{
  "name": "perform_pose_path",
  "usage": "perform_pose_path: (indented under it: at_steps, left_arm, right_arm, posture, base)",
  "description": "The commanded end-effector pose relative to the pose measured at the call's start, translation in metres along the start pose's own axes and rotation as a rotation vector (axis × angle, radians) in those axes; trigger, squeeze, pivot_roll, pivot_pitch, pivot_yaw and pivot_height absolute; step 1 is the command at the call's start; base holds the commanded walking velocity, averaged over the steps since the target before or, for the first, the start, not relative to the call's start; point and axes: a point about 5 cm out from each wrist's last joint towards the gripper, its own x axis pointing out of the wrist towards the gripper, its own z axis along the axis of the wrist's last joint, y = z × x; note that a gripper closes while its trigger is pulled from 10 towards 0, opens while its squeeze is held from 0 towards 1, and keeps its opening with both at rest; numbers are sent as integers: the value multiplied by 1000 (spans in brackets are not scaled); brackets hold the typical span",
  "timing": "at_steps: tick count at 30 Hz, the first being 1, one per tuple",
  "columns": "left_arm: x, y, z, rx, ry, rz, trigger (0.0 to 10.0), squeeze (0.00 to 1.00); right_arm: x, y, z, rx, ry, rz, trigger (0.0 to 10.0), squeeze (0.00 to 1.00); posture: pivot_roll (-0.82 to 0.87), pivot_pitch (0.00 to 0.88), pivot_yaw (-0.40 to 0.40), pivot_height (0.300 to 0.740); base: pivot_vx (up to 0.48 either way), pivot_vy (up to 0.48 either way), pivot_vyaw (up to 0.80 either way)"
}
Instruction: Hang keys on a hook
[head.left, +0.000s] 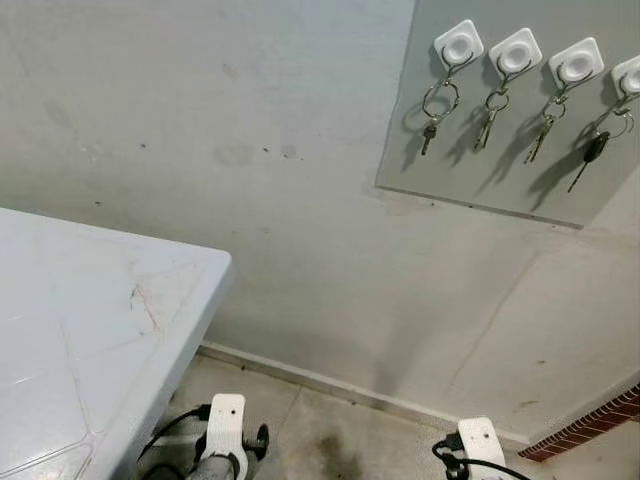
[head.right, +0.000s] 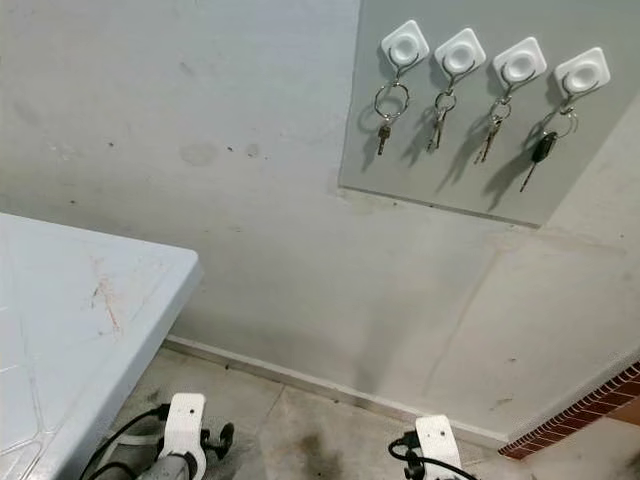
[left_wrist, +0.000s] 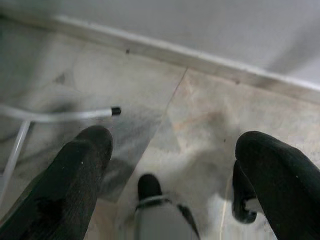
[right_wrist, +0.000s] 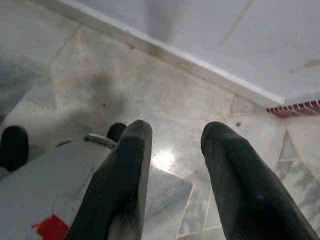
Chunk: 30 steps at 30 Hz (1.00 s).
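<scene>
Both arms hanging low, four key sets already on the hooks

At the frame's bottom the left pincer and right pincer are hanging released over the floor, grasping nothing; the counter is lying bare at lower left. Upper right, the keys are dangling from every wall hook, so the job is looking finished; judging so, keeping both arms down is best.

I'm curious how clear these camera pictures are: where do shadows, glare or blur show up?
Left eye view: sharp; the keys cast long slanting shadows on the grey board. Right wrist view: a bright glare spot on the floor between the open right claw's fingers. Left wrist view: the open left claw's close fingers look soft.
</scene>
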Motion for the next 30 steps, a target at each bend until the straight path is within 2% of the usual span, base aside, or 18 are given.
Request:
perform_pose_path:
  at_steps: [1,30]
  left_arm:
    - [-1,1,-4,2,16,9,10000,0]
    - [1,0,1,-10,9,2,10000,0]
  right_arm:
    - [-1,-1,-2,6,13,-16,10000,0]
    - [-2,0,-7,-13,32,-3,10000,0]
  posture:
    - [-26,0,-41,740]
    - [-24,0,-48,740]
  base:
    - [0,-379,0]
    - [0,-447,0]
